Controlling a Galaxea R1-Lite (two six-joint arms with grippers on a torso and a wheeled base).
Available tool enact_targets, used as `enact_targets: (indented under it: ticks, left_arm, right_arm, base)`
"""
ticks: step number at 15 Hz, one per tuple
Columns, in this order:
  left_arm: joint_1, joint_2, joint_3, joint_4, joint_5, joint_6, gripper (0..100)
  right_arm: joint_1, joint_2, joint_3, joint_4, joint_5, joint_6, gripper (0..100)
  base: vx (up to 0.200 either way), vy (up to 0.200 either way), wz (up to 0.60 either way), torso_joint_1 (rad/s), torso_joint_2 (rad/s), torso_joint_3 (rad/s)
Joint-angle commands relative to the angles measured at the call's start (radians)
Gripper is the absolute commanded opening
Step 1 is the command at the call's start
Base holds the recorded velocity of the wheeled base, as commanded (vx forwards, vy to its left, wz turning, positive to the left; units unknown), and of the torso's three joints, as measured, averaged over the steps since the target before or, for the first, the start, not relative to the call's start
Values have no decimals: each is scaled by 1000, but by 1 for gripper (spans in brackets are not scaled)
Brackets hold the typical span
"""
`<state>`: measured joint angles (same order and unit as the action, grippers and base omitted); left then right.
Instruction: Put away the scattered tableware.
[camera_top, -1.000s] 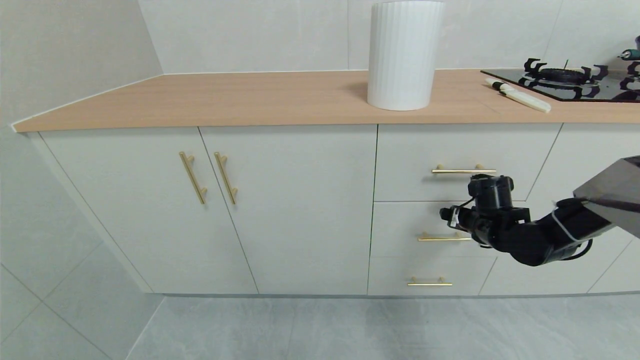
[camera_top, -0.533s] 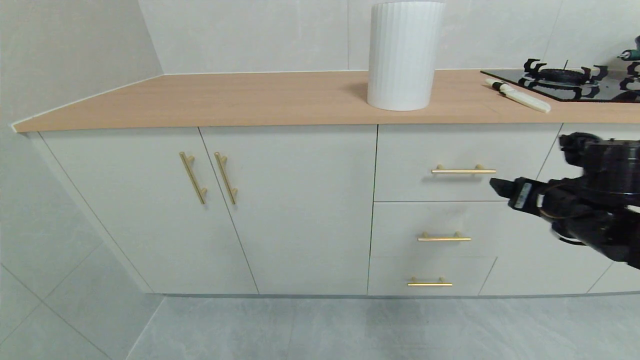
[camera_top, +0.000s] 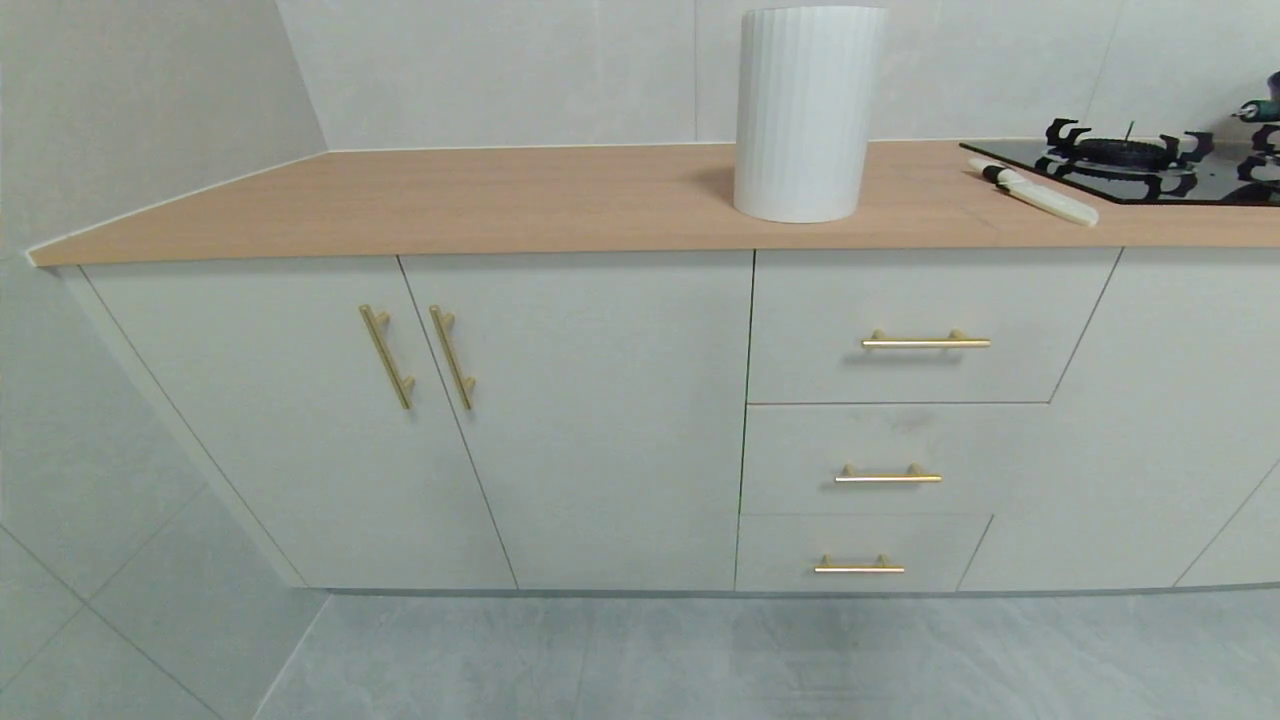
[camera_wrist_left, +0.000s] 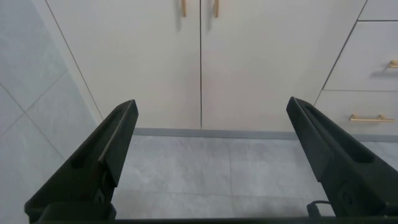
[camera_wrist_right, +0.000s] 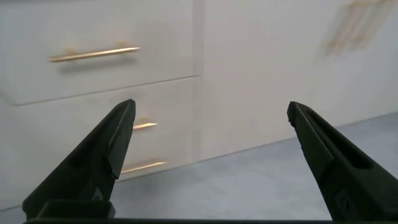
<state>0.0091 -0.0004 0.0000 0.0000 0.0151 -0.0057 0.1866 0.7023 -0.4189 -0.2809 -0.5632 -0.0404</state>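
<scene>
Knife (camera_top: 1035, 193) lies on the bench (camera_top: 500, 200); the left fingers (camera_wrist_left: 102, 155) gape wide, empty, before cabinet doors (camera_wrist_left: 143, 62); the right fingers (camera_wrist_right: 99, 155), equally spread and empty, face drawers (camera_wrist_right: 93, 78).

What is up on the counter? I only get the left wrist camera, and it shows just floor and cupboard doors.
Observer: In the head view, a tall white ribbed container stands on the wooden countertop.
Operator: Is there any tableware to tidy up there?
Observer: Yes, a pale knife with a dark end lies flat on the countertop, between the container and the stove.
Operator: Is my other gripper holding something?
Observer: No. The right gripper is open and empty, and it faces the drawers.
</scene>
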Motion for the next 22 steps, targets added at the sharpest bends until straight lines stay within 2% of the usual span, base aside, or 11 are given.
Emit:
enact_targets:
  ticks: [1,2,3,5,8,9,11,12,13,17,22]
  left_arm:
    - [0,0,0,0,0,0,100]
    - [0,0,0,2,0,0,100]
    - [0,0,0,0,0,0,100]
    - [0,0,0,0,0,0,100]
    - [0,0,0,2,0,0,100]
    - [0,0,0,0,0,0,100]
    - [0,0,0,2,0,0,100]
    - [0,0,0,0,0,0,100]
    - [0,0,0,0,0,0,100]
    - [0,0,0,0,0,1,100]
    - [0,0,0,0,0,6,100]
  right_arm:
    - [-157,-494,-29,339,-27,-104,100]
    - [-167,-554,-44,414,-26,-104,100]
    - [-167,-557,-44,419,-24,-104,100]
    - [-179,-698,11,509,-15,-104,100]
    - [-185,-702,127,480,26,-55,100]
    - [-187,-702,232,397,184,-24,100]
    - [-187,-702,338,238,345,28,100]
    - [-187,-702,417,163,482,45,100]
    - [-187,-702,419,200,513,50,100]
    - [-185,-702,419,287,520,45,100]
    - [-187,-702,417,282,529,43,100]
  base:
    - [0,0,0,0,0,0]
    - [0,0,0,0,0,0]
    - [0,0,0,0,0,0]
    - [0,0,0,0,0,0]
    - [0,0,0,0,0,0]
    - [0,0,0,0,0,0]
    - [0,0,0,0,0,0]
    - [0,0,0,0,0,0]
    - [0,0,0,0,0,0]
    - [0,0,0,0,0,0]
    - [0,0,0,0,0,0]
